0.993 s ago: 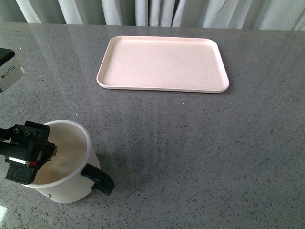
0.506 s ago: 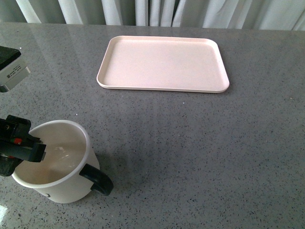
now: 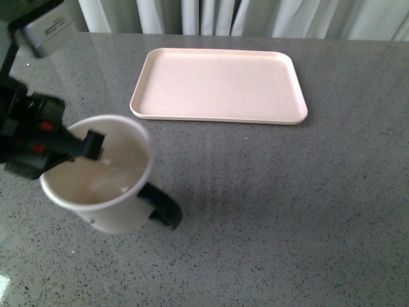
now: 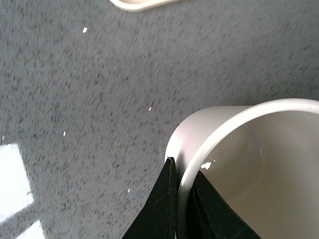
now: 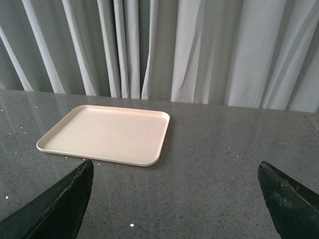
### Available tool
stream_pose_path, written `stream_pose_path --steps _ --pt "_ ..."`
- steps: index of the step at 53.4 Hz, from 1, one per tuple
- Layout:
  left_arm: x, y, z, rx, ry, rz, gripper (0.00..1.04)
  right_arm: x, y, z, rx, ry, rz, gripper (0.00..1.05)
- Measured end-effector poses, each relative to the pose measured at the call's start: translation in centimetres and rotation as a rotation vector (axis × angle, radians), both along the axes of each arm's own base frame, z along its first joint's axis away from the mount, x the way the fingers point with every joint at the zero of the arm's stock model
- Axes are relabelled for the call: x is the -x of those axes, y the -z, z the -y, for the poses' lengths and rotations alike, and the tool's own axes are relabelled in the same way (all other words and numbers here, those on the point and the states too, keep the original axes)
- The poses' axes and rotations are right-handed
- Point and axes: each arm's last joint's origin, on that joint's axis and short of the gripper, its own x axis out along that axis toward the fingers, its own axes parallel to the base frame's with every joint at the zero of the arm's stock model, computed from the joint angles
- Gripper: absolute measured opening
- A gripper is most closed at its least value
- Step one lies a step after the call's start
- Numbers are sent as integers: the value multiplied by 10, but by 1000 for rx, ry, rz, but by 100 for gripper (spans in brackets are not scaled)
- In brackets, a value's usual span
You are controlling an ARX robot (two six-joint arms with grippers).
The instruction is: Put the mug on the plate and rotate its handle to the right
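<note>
From the front, the left gripper [image 3: 78, 147] is clenched on the far-left rim of the mug [image 3: 118, 214], with one black finger reaching down inside the cream wall. The mug hangs tilted, its mouth leaning toward the camera, and its shadow falls on the grey speckled table [image 3: 287, 192] to its right; whether the base touches the table cannot be told. The glossy black handle [image 3: 163, 210] sticks out toward the near right. The pale pink plate [image 3: 217, 83] lies flat and bare at the far middle of the table, well apart from the mug, with pale curtains [image 3: 211, 14] behind it. In the left wrist view, the left gripper [image 4: 182, 175] has its two dark fingers [image 4: 158, 211] pinching the mug [image 4: 259, 164] by its wall - one outside, one inside - with the rim running between them. A rounded corner of the plate [image 4: 134, 4] shows at the picture's edge, across a stretch of table [image 4: 75, 89]. In the right wrist view, the right gripper [image 5: 174, 204] is spread wide and grasps nothing; its dark fingertips [image 5: 60, 204] show at the two lower corners. It hangs over the table [image 5: 224, 149], looking toward the plate [image 5: 107, 134] and the curtains [image 5: 199, 50] beyond it.
</note>
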Motion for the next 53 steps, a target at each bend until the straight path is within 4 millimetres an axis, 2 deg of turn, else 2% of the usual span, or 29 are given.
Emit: stream_pose_path --steps 7,17,25,32,41,53 --pt "-15 -8 17 10 16 9 2 0 0 0 0 0 0 96" --pt "-57 -19 59 30 33 12 2 0 0 0 0 0 0 96" --pt "-79 -23 75 30 41 9 2 0 0 0 0 0 0 96" --pt "-108 -24 91 24 33 6 2 0 0 0 0 0 0 96" --pt "-136 -23 99 17 12 1 2 0 0 0 0 0 0 96" --pt "-167 -14 98 6 -19 -17 2 0 0 0 0 0 0 96"
